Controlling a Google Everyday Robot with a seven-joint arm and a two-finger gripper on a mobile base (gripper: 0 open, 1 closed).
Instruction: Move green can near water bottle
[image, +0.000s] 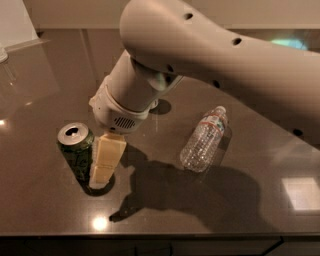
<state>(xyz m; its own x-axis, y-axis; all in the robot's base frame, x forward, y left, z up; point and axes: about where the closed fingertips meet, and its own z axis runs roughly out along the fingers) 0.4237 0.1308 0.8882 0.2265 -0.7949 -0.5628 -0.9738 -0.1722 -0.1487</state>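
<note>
I'm looking down on a dark, glossy countertop (40, 205) with light spots reflected in it. Its front edge runs across the bottom of my view, a little below the can. The green can (76, 150) stands upright on the left part of the surface, silver top up with the tab opening showing. There is bare surface to its left, and more between it and the water bottle (204, 141). The bottle lies on its side well apart to the right, with its white cap pointing away from me. The gripper (103, 167) comes down just beside the can's right side, its cream tip still above the countertop. It is open, but I cannot tell whether it actually touches the can. The pale arm (215, 55) sweeps in from the upper right, above the bottle.
</note>
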